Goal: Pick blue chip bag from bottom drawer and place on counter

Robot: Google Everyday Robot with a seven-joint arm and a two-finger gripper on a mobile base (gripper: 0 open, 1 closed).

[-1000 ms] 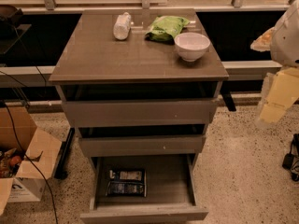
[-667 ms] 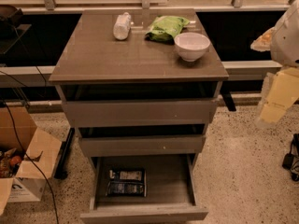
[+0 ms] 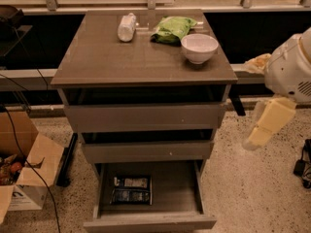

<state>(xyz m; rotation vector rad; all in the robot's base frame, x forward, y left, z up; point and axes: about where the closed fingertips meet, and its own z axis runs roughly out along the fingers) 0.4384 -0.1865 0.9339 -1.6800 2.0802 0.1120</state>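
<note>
Gripper (image 3: 254, 140) right of cabinet (image 3: 146, 118), apparently apart

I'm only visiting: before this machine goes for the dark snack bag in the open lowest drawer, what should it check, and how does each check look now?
1. Grey-brown bottom drawer pulled out: ok.
2. Crinkly dark navy-blue chip bag lying in plain sight on the drawer floor, nothing on it: ok.
3. Room above the bag: ok; it lies about midway in the drawer, clear of the middle drawer front.
4. Gripper lined up over the drawer: not ok; it hangs to the right of the cabinet.
5. Landing spot on the smooth grey-brown counter: ok; the white bowl, bright green bag and white bottle sit at the rear.
</note>
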